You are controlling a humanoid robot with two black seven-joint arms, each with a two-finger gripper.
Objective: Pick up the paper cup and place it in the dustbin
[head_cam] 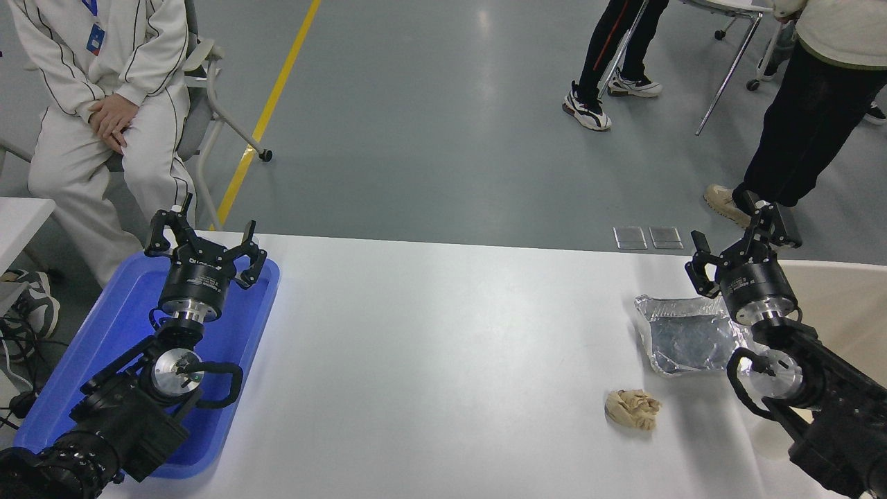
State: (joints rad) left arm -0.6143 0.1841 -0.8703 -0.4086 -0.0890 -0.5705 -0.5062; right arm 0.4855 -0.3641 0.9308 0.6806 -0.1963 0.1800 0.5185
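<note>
The paper cup is partly hidden behind my right arm. The dustbin [849, 305] shows as a cream-beige surface at the table's right end, partly covered by my right arm. My right gripper [738, 239] hangs open near the bin's far left corner, with nothing between its fingers. My left gripper [208, 239] is parked open and empty over the far end of the blue tray [239, 339] at the lower left.
A crinkled silver foil tray [682, 336] lies just left of my right wrist. A crumpled tan paper wad [632, 409] sits in front of it. A person in white sits at the top left; two people stand at the top right.
</note>
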